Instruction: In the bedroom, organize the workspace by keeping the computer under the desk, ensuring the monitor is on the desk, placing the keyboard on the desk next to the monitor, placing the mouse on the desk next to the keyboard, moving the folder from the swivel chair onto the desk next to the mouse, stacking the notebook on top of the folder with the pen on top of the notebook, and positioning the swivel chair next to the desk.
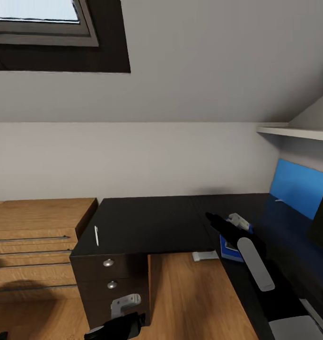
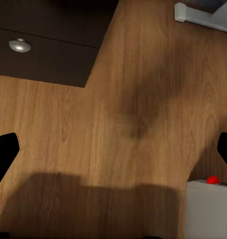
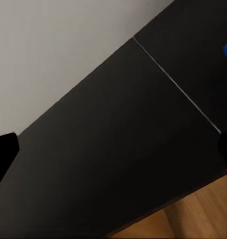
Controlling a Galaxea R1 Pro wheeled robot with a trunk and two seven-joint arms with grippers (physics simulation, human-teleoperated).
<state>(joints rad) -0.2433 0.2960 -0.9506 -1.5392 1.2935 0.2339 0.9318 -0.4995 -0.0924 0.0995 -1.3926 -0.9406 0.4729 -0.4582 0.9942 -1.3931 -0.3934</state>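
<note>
Head view first: my right pincer (image 1: 212,218) hung low over the black worktop (image 1: 152,222), arm stretched out across the corner of the L, and I could not read its opening from up there. Under that arm lay the blue folder (image 1: 229,250), flat at the worktop's front edge; the arm hid whatever sat on top of it, so I couldn't say whether the notebook was there. The pen (image 1: 96,235) was over at the far left end, a thin white stick above the drawer unit (image 1: 109,283), well apart from the folder. That gap was my guess for why the arm reached leftward: the pen belongs at the top of the stack. The wood drawer chest (image 1: 33,236) stood just beside that end, and the blue wall panel (image 1: 298,186) leaned behind the right wing. My left pincer (image 1: 118,327) hung down low in front of the drawers, parked out of the way, I'd judge. Over to the left wrist view: left pincer (image 2: 113,149) spread wide, black fingertips (image 2: 4,154) at the frame's edges, nothing between them but wood floor (image 2: 143,74). One silver knob (image 2: 19,46) showed on the drawer front, and the pale computer (image 2: 209,211) with its red button stood on the floor near the desk; whether it was truly under the top I couldn't tell. Right wrist view: right pincer (image 3: 113,149) gaped just as wide and empty, looking down on bare black worktop (image 3: 123,149) where it met the wall (image 3: 53,45).
</note>
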